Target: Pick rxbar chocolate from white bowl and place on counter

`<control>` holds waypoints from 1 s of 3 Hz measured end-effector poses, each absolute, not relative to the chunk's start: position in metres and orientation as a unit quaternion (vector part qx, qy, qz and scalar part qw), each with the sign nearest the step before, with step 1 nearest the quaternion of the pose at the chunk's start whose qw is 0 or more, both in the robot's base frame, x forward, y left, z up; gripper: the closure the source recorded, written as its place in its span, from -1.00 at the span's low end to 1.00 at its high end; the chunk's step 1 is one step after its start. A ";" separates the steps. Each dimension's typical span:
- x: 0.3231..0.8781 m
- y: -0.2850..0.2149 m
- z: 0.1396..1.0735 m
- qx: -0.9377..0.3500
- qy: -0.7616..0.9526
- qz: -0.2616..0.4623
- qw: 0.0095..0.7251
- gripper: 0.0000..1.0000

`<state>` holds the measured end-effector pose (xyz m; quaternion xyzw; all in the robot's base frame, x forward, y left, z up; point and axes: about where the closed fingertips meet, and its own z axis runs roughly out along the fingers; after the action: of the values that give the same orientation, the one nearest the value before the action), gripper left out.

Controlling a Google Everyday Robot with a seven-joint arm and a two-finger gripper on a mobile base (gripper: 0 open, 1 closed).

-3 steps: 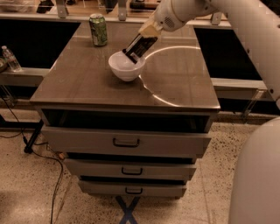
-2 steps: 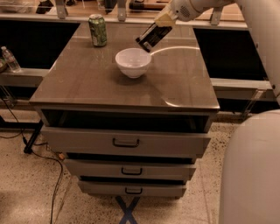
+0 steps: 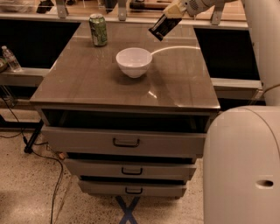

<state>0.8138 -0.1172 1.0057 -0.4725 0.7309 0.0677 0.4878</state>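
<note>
The gripper (image 3: pixel 173 13) is seen at the top of the camera view, raised over the back right part of the desk (image 3: pixel 87 76). The jaws are clenched on the upper end of the rxbar chocolate (image 3: pixel 164 27). The bar is held in the air, tilted, with its free end hanging down and to the left. It is kept clear of the desk surface and apart from the white bowl (image 3: pixel 134 69), which is below and to the left of it.

The white bowl is set upright near the middle of the desk, slightly toward the back. A green can (image 3: pixel 98 29) is stood upright at the back left corner, well apart from the bowl. The arm (image 3: pixel 205 4) is seen entering from the upper right, and the pale robot body (image 3: pixel 243 166) fills the lower right corner.

Three drawers (image 3: pixel 124 142) with dark handles are seen under the desk top, the top one pulled slightly out. A water bottle (image 3: pixel 9 59) is stood on a lower ledge at the left edge.
</note>
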 end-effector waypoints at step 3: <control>0.785 -0.113 0.951 -0.481 0.754 0.121 0.430 0.15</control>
<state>0.7846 -0.1134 0.9514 -0.4813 0.7541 0.1205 0.4303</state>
